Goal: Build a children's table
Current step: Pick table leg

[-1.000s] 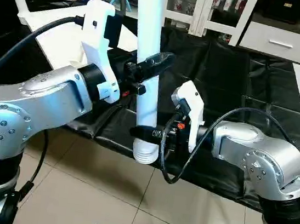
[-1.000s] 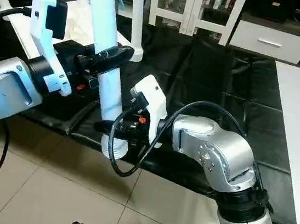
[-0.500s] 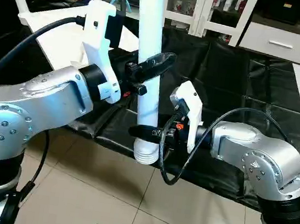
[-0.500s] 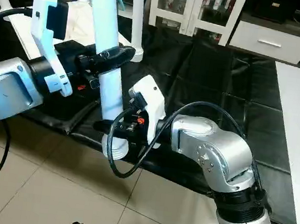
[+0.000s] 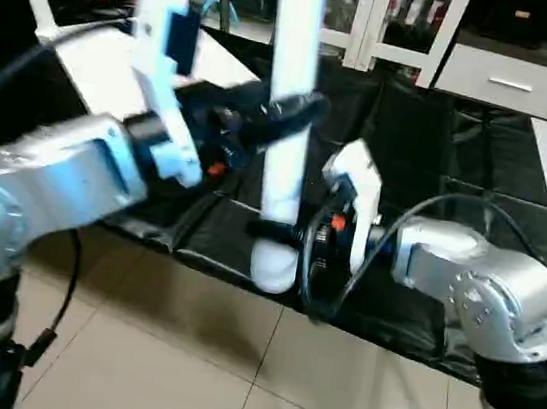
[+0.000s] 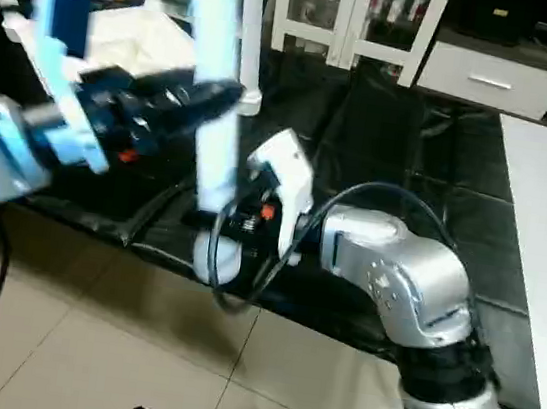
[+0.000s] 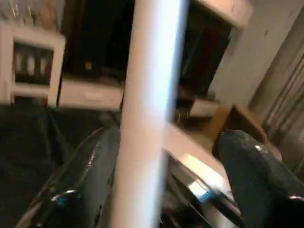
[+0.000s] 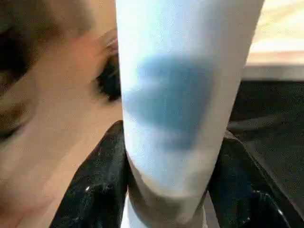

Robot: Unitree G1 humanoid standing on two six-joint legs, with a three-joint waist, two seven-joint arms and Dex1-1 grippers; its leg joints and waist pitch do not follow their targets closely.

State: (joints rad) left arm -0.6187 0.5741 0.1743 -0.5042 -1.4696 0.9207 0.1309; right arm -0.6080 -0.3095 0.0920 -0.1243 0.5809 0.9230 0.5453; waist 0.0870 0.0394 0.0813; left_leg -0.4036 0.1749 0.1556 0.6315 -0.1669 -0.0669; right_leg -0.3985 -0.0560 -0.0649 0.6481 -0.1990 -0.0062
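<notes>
A long white table leg (image 5: 290, 116) stands upright above the black sheet, its rounded lower end near the sheet's front edge. My right gripper (image 5: 276, 233) is shut on the leg close to that end; both black fingers (image 8: 102, 185) press its sides. Higher up, my left gripper (image 5: 297, 115) brackets the leg and is open: one finger (image 7: 80, 180) is next to the leg, the other stands well clear of it. The white table top (image 6: 163, 44) lies at the back left, with other legs (image 6: 251, 30) rising from it.
A black sheet (image 5: 441, 156) covers a raised table under the work, with pale tiles (image 5: 183, 354) in front of it. At the back stand a white glass-door cabinet (image 5: 379, 17) and a white drawer unit (image 5: 512, 80). A white panel (image 6: 546, 200) lies at the right.
My left gripper has opened off the leg and that arm has drawn back to the left. The leg, still in my right gripper, has shifted slightly to the right.
</notes>
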